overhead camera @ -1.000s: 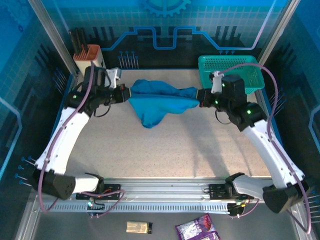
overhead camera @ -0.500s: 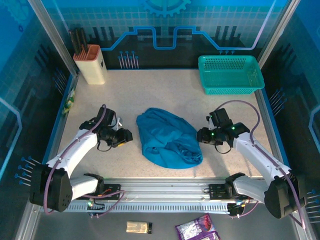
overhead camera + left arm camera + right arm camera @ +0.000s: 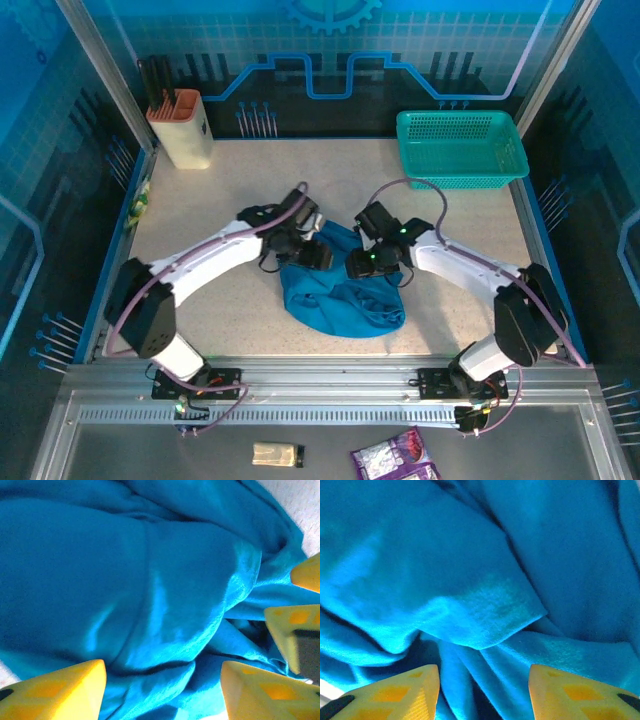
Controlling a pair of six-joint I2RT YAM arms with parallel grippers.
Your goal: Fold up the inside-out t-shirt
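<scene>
The inside-out t-shirt (image 3: pixel 345 300) lies as a crumpled blue-teal heap in the middle of the table. My left gripper (image 3: pixel 318 256) is over the heap's upper left edge. My right gripper (image 3: pixel 362 266) is over its upper middle, close to the left one. In the left wrist view the left gripper (image 3: pixel 162 692) is open, its yellow fingertips (image 3: pixel 60 690) apart above folds of the shirt (image 3: pixel 125 580). In the right wrist view the right gripper (image 3: pixel 482 692) is also open, with a folded edge of the shirt (image 3: pixel 485 610) just ahead of its fingertips (image 3: pixel 570 692). Neither holds cloth.
A teal mesh basket (image 3: pixel 460 150) stands at the back right. A tan holder with dark handles (image 3: pixel 180 130) stands at the back left. The right gripper's yellow fingers (image 3: pixel 295 625) show at the right of the left wrist view, very near.
A second ago both grippers held the shirt stretched at the back. They let it drop into a heap, drew apart, and have now closed in over it with jaws open.
</scene>
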